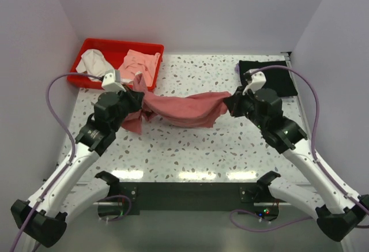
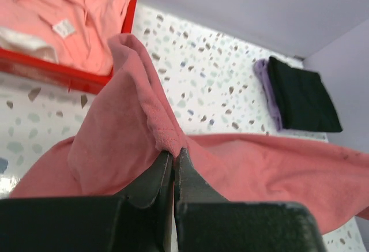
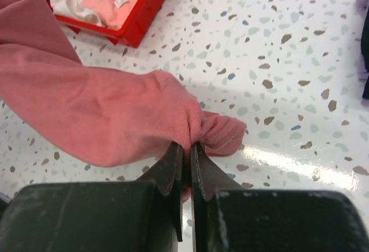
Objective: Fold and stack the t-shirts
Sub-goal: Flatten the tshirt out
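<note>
The rose-red t-shirt [image 1: 184, 109] hangs stretched between my two grippers above the speckled table. My left gripper [image 1: 137, 98] is shut on its left end; the hem shows pinched between the jaws in the left wrist view [image 2: 173, 151]. My right gripper [image 1: 232, 103] is shut on its right end, with bunched cloth at the jaws in the right wrist view [image 3: 187, 145]. The shirt [image 2: 271, 171] sags in the middle. The black t-shirt [image 1: 266, 77] lies folded at the far right of the table and also shows in the left wrist view [image 2: 302, 96].
A red bin [image 1: 92, 47] at the far left holds a pink garment [image 1: 138, 64] and a white one [image 1: 95, 63]. Something lilac [image 2: 264, 85] lies under the black shirt. White walls enclose the table on three sides.
</note>
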Motion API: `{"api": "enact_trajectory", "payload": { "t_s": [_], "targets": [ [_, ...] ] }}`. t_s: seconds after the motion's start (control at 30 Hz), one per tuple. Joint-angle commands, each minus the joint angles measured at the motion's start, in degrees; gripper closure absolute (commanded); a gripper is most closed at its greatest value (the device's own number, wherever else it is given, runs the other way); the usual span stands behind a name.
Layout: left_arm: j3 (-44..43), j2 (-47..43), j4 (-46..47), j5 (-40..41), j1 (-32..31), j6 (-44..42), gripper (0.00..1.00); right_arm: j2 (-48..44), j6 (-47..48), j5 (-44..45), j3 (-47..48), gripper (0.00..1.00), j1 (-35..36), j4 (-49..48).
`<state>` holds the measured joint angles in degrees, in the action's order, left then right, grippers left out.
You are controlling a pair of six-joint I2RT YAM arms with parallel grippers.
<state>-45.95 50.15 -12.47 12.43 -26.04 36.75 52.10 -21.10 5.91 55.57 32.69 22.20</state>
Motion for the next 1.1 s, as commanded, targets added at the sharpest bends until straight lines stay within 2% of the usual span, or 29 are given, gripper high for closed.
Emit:
{"api": "enact_trajectory", "payload": {
  "t_s": [0.0,0.23,0.47,0.73,0.93,1.07],
  "targets": [
    [-6.50,-3.83,2.89,2.69,-0.06,-3.53,1.00,-2.69,2.73,4.81,5.15,1.00,0.10,2.41],
    [-11.17,-10.59,4.55,3.58,-0.06,-4.85,1.00,-7.88,5.63,5.17,15.16,1.00,0.18,3.82],
    [-16.88,-16.39,8.60,-2.40,-0.06,-8.09,1.00,-11.14,5.55,-4.32,24.92,1.00,0.18,3.82],
    [-30.24,-16.14,8.96,-16.19,0.03,-9.86,1.00,-12.46,4.93,-12.05,35.82,1.00,0.10,6.63],
    [-34.82,-14.29,4.92,-17.53,0.03,-10.03,1.00,-14.56,4.23,-12.95,36.02,1.00,0.18,8.39],
    [-32.55,-11.49,1.05,-11.39,0.03,-9.60,1.00,-15.71,3.53,-8.30,31.45,1.00,0.10,7.86]
  ]
}}
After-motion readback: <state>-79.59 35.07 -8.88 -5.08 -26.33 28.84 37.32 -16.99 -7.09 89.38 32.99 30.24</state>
